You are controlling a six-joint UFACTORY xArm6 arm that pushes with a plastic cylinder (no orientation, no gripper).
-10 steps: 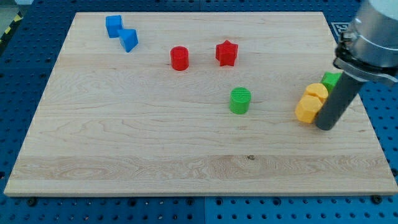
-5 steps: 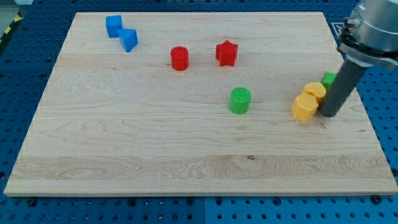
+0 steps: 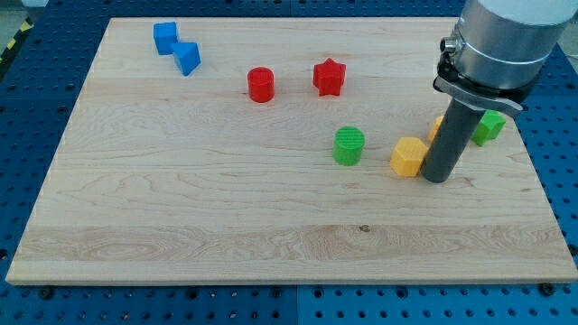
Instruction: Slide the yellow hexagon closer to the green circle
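The yellow hexagon (image 3: 409, 156) lies on the wooden board (image 3: 226, 217), right of centre. The green circle (image 3: 349, 145) stands a short gap to its left. My tip (image 3: 436, 178) rests on the board touching the hexagon's right side. A second yellow block (image 3: 436, 127) shows only as a sliver behind the rod.
A green block (image 3: 490, 125) sits right of the rod near the board's right edge. A red star (image 3: 329, 77) and a red cylinder (image 3: 261, 84) lie at upper centre. Two blue blocks (image 3: 165, 37) (image 3: 187, 58) lie at the upper left.
My tip has moved left, pushing the yellow hexagon left toward the green circle. The hexagon has separated from the other yellow block, which stayed behind.
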